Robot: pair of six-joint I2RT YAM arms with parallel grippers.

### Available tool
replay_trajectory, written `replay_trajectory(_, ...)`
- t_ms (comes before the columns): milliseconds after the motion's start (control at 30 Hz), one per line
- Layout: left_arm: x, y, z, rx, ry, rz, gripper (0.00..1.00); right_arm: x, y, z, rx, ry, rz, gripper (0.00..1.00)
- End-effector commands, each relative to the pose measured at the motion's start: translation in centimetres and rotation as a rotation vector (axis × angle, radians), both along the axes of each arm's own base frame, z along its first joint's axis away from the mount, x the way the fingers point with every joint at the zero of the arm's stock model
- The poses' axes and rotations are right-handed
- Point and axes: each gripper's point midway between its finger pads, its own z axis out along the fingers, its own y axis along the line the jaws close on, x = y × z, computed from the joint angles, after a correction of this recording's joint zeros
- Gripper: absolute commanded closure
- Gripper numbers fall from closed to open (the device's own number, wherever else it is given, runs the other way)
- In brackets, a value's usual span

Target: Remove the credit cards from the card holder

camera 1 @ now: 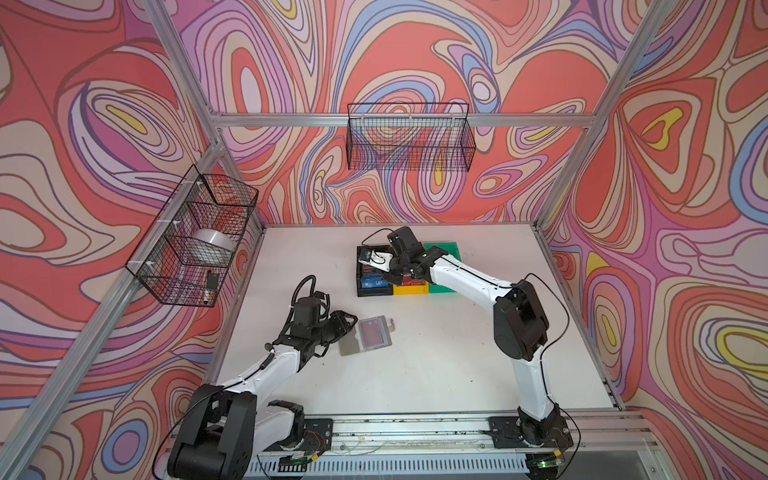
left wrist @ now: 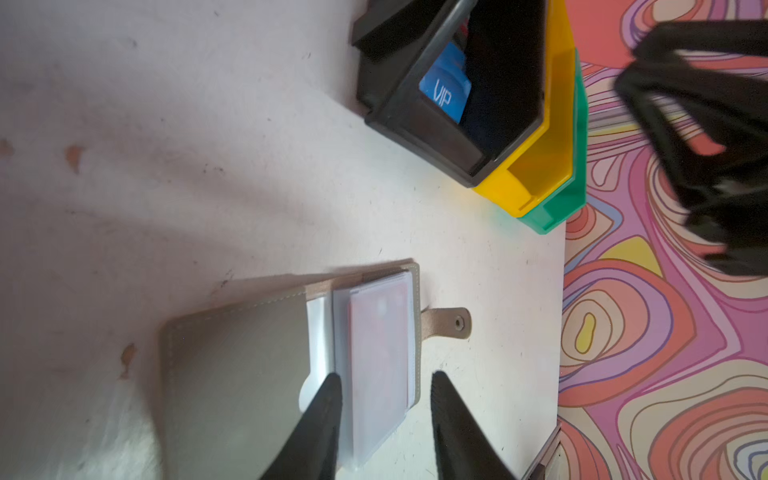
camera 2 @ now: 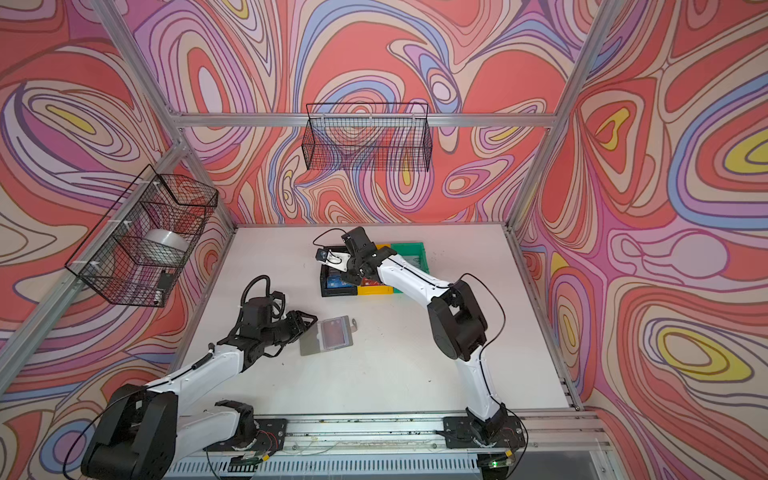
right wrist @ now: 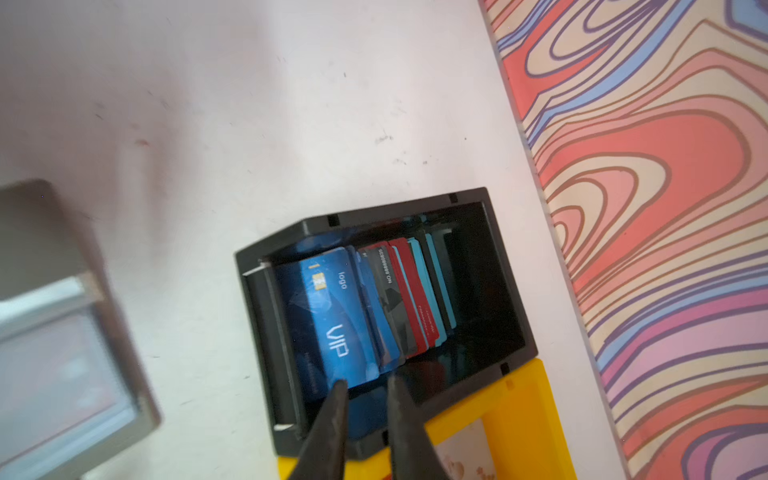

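The grey card holder [camera 1: 365,337] [camera 2: 326,337] lies open on the white table, snap tab pointing right. A red card [left wrist: 378,340] shows through its translucent sleeves. My left gripper [left wrist: 384,376] [camera 1: 352,322] is open at the holder's left edge. Its jaws hover above the table, neither finger touching the sleeve stack. A blue VIP card [right wrist: 328,316] leans in the black bin [right wrist: 511,291] with several more blue, red and dark cards. My right gripper [right wrist: 368,381] hangs over that bin, jaws a narrow gap apart with nothing between them.
The yellow bin [camera 1: 409,289] and the green bin [camera 1: 445,250] stand right of the black bin [camera 1: 374,292] at the back of the table. One wire basket [camera 1: 409,137] hangs on the back wall. Another [camera 1: 195,241], on the left wall, holds a silver roll.
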Motion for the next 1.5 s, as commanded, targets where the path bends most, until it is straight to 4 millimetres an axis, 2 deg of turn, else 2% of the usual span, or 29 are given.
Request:
replay_trajectory(0,-0.6,0.3,-0.5,0.018,0.055,0.0,0.72,-4.2,-0.1,-0.4,0.113,0.252,-0.033,0.89)
replay_trajectory(133,-0.8,0.4,-0.6,0.036,0.085,-0.009,0.85,-7.6,-0.8,-2.4,0.149,0.421,-0.047,0.9)
replay_trajectory(333,-1.6,0.5,-1.8,0.037,0.15,-0.001,1.0,-9.8,-1.5,-5.1,0.139,0.578,-0.091,1.0)
replay_trajectory(567,-2.0,0.7,-1.4,0.039,0.171,0.013,1.0,-11.7,-1.0,-7.8,0.132,0.716,-0.061,1.0)
replay_trajectory(967,-3.8,2.2,-4.2,0.122,0.286,0.058,1.0,-13.0,-0.1,-12.3,0.09,0.826,-0.068,1.0)
replay_trajectory(1233,-3.9,2.3,-6.0,0.12,0.327,0.07,1.0,-13.1,-0.2,-13.1,0.066,0.834,-0.08,1.0)
replay_trajectory(1467,-3.5,1.5,-6.7,0.094,0.329,0.048,1.0,-13.0,0.0,-14.1,0.064,0.861,-0.089,1.0)
